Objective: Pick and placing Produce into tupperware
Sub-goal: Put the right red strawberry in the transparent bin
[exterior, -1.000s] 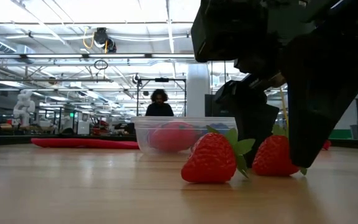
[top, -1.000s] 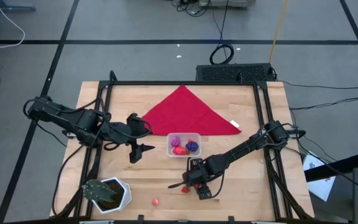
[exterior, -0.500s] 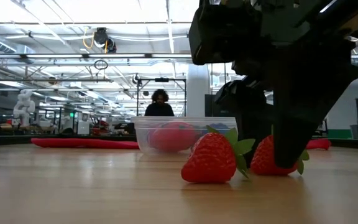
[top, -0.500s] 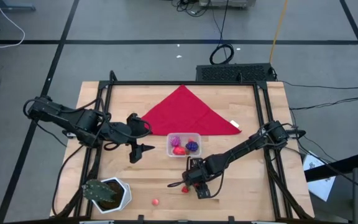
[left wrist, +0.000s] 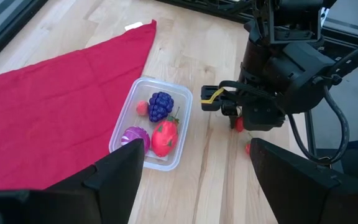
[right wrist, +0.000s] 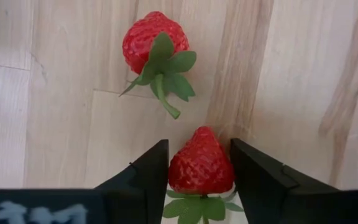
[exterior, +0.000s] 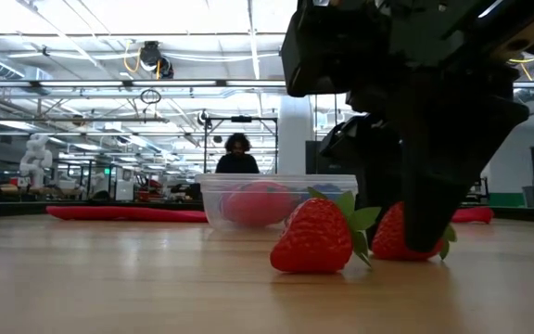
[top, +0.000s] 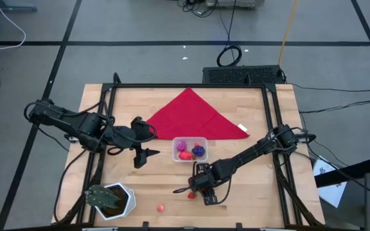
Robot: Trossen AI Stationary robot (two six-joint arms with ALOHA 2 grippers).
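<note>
A red toy strawberry (right wrist: 201,167) lies on the wood between the fingers of my right gripper (right wrist: 199,148), which points down near the table's near edge (top: 196,191). A second strawberry (right wrist: 154,43) with green leaves lies just ahead of it, nearer the low camera (exterior: 313,237). The clear tub (top: 190,150) stands on the table in front of the red cloth and holds a purple grape bunch, a purple ball, a red dragon fruit and a small red fruit (left wrist: 156,121). My left gripper (top: 148,154) hangs open to the left of the tub. My right gripper pinches the strawberry by its two sides (right wrist: 174,171) between the fingers, coming from above and pointing down. The green leaf end lies toward the wrist and the red tip points away. In the low view the strawberry (exterior: 392,239) still rests on the table.
A big red triangular cloth (top: 194,115) lies on the far half of the table. A green plant in a white pot (top: 111,199) stands at the near left corner. One small red ball (top: 161,208) lies near the near edge. A person stands far behind the table (exterior: 237,153).
My right gripper's fingers have shut inward on the strawberry: in the low view the near finger has moved from beside the fruit to in front of it. The strawberry has stayed on the table.
</note>
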